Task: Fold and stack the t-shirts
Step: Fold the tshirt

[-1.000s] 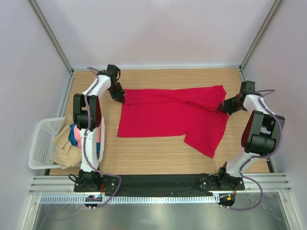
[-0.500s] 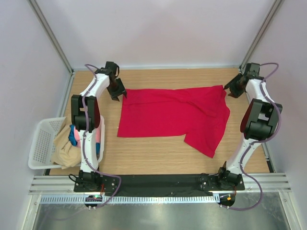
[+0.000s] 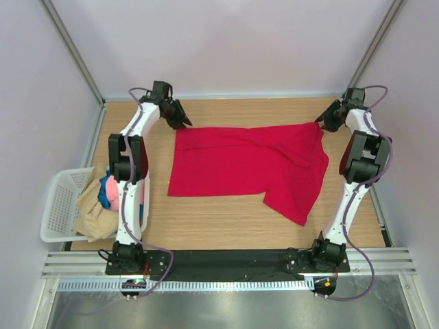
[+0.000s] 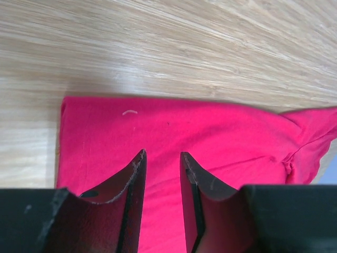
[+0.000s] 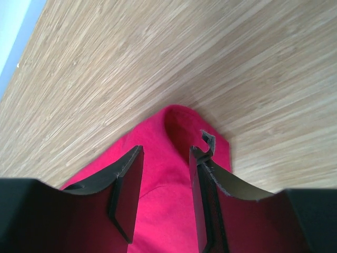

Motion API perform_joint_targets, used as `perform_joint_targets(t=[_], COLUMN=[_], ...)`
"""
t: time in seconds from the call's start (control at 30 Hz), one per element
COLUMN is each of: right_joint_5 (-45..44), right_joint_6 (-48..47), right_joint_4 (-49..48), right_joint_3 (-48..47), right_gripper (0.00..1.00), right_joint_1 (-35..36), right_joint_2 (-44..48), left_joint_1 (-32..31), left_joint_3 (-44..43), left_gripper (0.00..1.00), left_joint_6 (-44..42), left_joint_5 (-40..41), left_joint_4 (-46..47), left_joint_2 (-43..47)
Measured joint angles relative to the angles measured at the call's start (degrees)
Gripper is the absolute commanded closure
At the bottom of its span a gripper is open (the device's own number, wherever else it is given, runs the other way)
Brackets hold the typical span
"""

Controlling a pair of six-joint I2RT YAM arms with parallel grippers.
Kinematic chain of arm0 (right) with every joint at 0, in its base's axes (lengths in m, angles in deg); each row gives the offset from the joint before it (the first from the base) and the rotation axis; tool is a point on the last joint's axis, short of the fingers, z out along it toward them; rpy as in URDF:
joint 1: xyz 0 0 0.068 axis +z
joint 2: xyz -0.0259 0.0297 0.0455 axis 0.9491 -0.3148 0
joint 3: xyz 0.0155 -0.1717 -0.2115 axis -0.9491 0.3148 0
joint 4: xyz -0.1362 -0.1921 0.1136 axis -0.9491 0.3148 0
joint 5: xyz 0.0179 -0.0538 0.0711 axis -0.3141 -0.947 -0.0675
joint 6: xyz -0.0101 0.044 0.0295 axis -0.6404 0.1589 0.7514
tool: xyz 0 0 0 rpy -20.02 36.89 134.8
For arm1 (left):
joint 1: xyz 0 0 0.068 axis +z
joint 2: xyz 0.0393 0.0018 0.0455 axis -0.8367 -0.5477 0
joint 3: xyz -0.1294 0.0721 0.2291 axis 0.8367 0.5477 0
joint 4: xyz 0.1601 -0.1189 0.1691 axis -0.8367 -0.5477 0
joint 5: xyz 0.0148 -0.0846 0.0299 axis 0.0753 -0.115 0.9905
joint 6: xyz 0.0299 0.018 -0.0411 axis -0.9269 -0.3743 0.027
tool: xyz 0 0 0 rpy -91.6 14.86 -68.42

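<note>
Lying flat across the far half of the wooden table point(image 3: 226, 219), a red t-shirt point(image 3: 240, 164) is resting free. A white basket point(image 3: 58, 205) off the left edge is holding beige, blue and pink shirts point(image 3: 96, 205). The left gripper point(image 3: 180, 118) and right gripper point(image 3: 326, 121) are hovering over its far corners, jaws parted, grasping nothing.

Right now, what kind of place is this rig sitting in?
Looks like an enclosed robot test cell, not a home: plain white walls on metal frame posts, two arms bolted to a wooden table, a red t-shirt laid out and a basket of more shirts.
</note>
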Motion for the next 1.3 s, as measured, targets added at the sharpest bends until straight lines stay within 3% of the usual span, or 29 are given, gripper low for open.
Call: perform_joint_targets(t=[0.53, 0.63, 0.7, 1.17, 1.2, 1.3], right_joint_5=[2.3, 2.4, 1.8, -11.9, -12.2, -12.1], right_joint_6=[1.4, 2.3, 2.7, 11.0, 11.4, 11.3], right_joint_4=[-2.9, -3.1, -3.3, -7.0, -7.1, -5.9], right_joint_3=[-6.3, -6.3, -6.4, -5.8, -6.0, -8.2], right_gripper=[0.64, 0.78, 0.99, 0.99, 0.97, 0.78], right_joint_1=[0.1, 0.2, 0.2, 0.6, 0.7, 0.8], right_joint_2=[-7.9, -8.3, -8.3, -8.7, -8.8, -9.9], left_joint_1=[0.8, 1.2, 1.5, 2.3, 2.3, 2.3], left_joint_3=[0.0, 0.0, 0.0, -2.8, -3.3, -4.5], left_gripper=[0.69, 0.69, 0.69, 0.71, 0.67, 0.56], left_joint_6=[5.9, 7.0, 7.5, 9.0, 9.0, 8.9], left_joint_5=[-4.3, -5.4, -5.8, -7.1, -7.1, -7.5], left_joint_4=[4.4, 4.7, 4.9, 4.8, 4.8, 4.5], left_joint_2=[-6.4, -6.8, -7.0, -9.2, -9.4, -9.8])
